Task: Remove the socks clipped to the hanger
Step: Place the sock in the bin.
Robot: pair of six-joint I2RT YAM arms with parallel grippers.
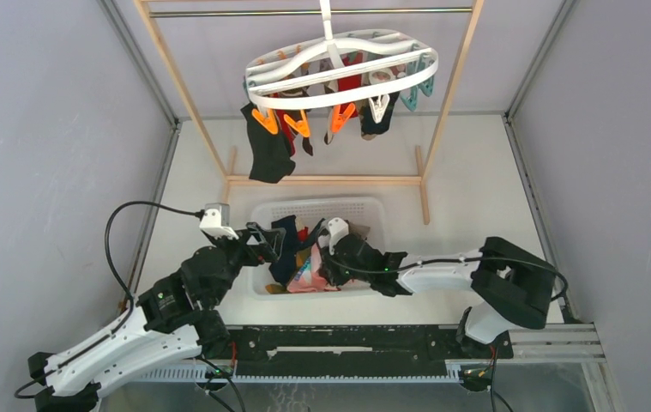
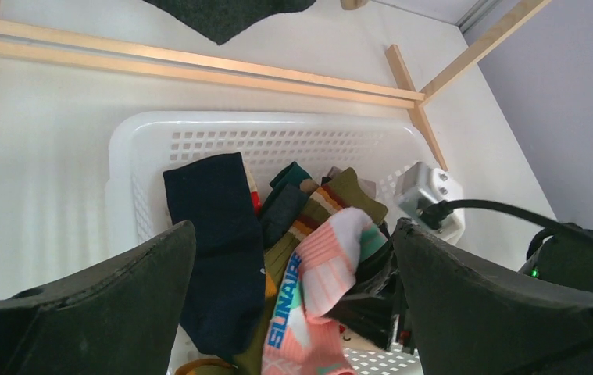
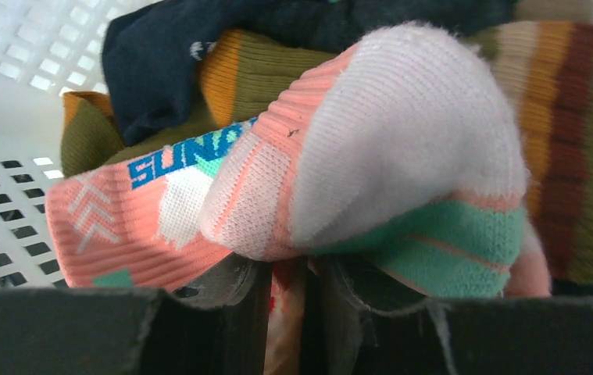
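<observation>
The white hanger (image 1: 343, 64) hangs from the rail with orange, teal and white clips. A few socks stay clipped to it: a black sock (image 1: 268, 154), a red one (image 1: 292, 120) and a dark one (image 1: 379, 120). My left gripper (image 1: 274, 245) (image 2: 293, 228) is open wide above the white basket (image 1: 322, 204), over a navy sock (image 2: 215, 234). My right gripper (image 1: 326, 257) (image 3: 312, 269) is low inside the basket. Its jaws stand close together with cream, red-marked sock fabric filling the slit. A pink, white and teal sock (image 3: 371, 156) (image 2: 324, 266) drapes over its fingertips.
The basket (image 2: 199, 129) holds several loose socks, olive striped, dark teal and navy. The wooden rack's lower bar (image 1: 322, 180) runs just behind the basket, with posts either side. Grey walls close in left and right. Both arms crowd the basket's near half.
</observation>
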